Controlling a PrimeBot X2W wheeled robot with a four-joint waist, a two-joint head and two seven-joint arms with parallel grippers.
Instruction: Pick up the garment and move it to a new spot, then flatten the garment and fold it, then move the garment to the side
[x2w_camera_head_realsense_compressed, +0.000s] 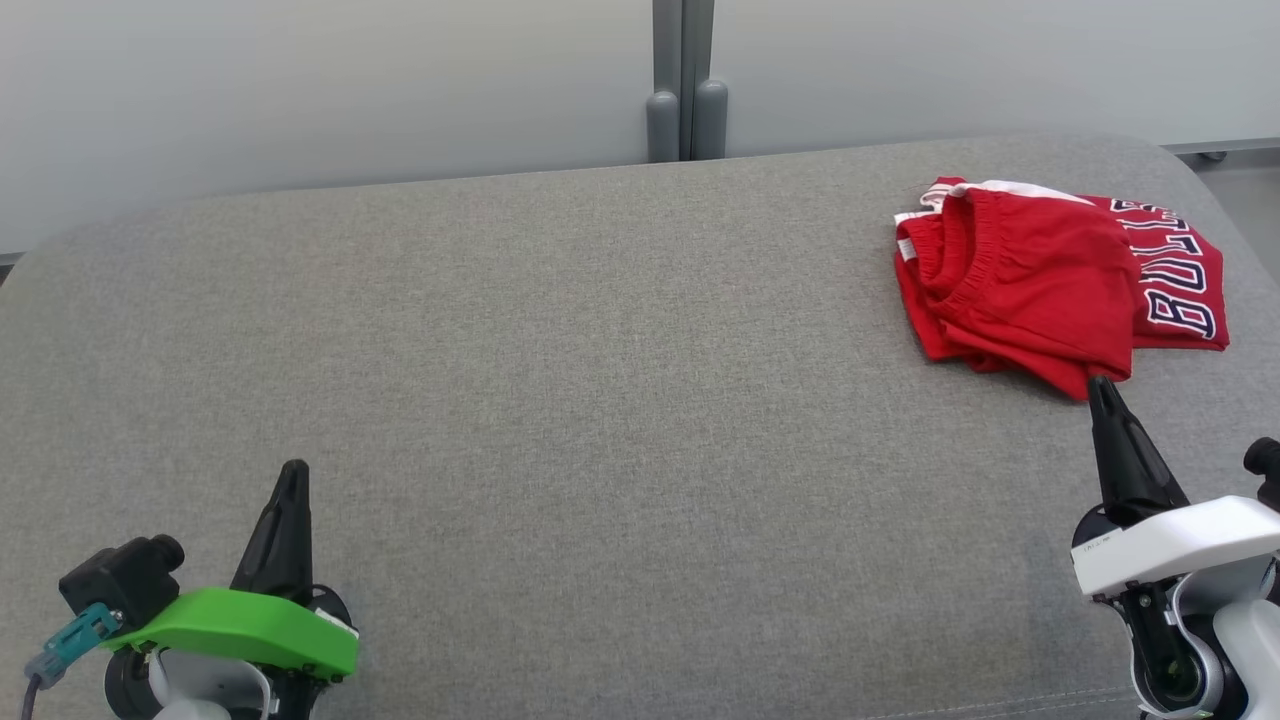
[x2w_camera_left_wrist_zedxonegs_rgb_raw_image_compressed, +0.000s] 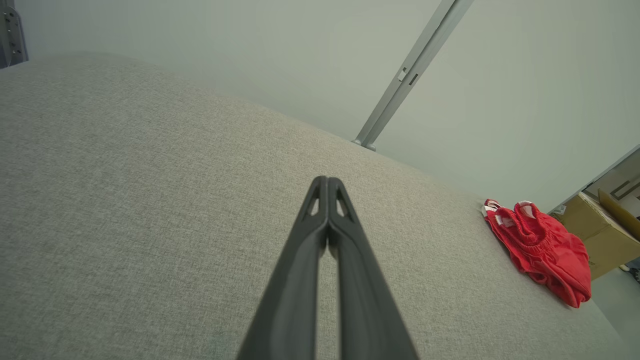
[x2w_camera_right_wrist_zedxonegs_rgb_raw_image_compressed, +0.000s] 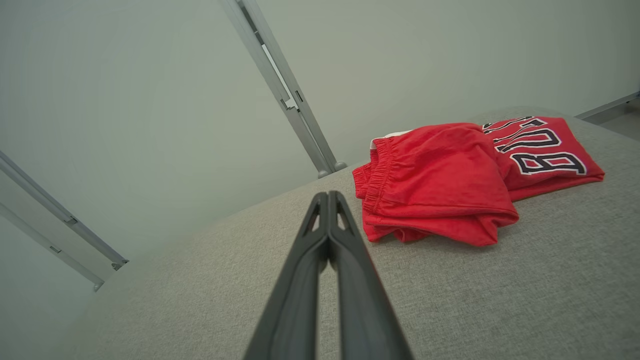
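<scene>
Jaws closed and empty both sides, right jaws beside garment (x2w_camera_head_realsense_compressed: 1040, 285)

The red shorts (x2w_camera_head_realsense_compressed: 1040, 290), at the far right corner of the grey cloth-covered table (x2w_camera_head_realsense_compressed: 600, 400), carry the only readable text: big dark letters (x2w_camera_head_realsense_compressed: 1180, 290) with white outlines along one leg. In the head view they read "BULL", with a further letter cut off by a fold. In the right wrist view "BU" is clear and the rest is squeezed. Tiny print on the white casing (x2w_camera_head_realsense_compressed: 1170, 545) of the right gripper (x2w_camera_head_realsense_compressed: 1100, 385) is too small to read.
</scene>
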